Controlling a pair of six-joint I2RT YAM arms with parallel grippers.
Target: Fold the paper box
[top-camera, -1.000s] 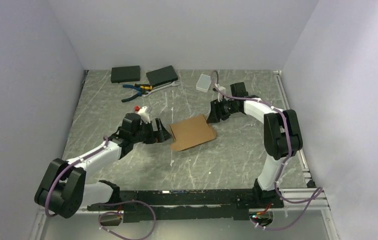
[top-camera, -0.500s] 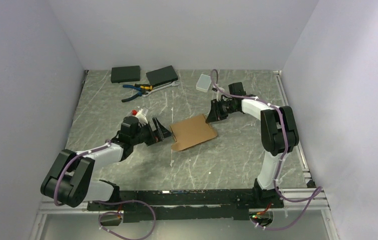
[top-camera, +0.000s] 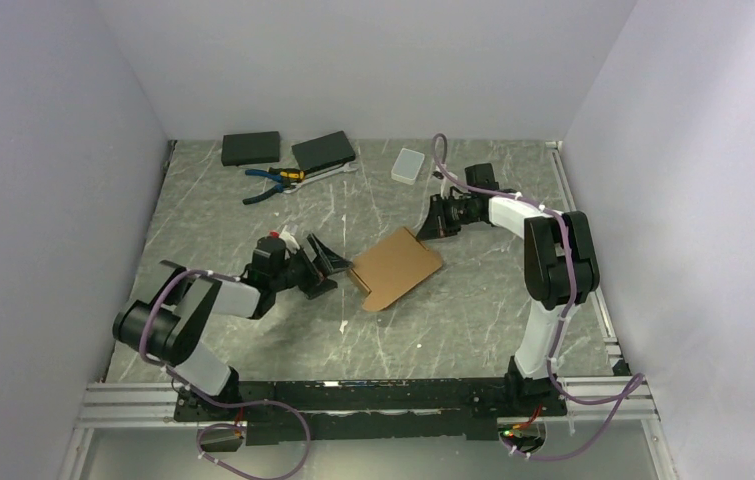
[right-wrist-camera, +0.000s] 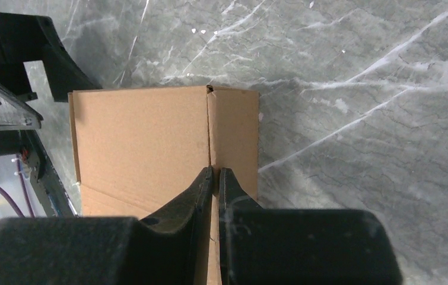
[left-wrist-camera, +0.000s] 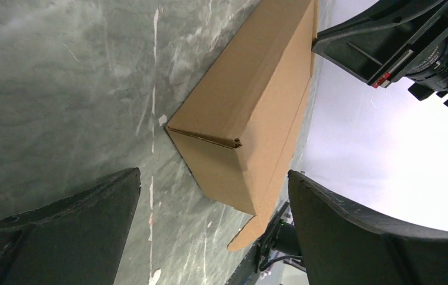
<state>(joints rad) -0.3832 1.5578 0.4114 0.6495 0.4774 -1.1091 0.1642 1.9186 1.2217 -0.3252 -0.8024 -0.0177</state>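
Soft, even overhead light; the paper box (top-camera: 396,268) casts only a faint shadow.

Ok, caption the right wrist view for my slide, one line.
Right tool pinched on the crease of the brown paper box, grey marbled table behind.

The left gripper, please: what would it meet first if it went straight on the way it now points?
Most likely the brown cardboard paper box: its short end lies straight ahead of the open left gripper, not yet touching.
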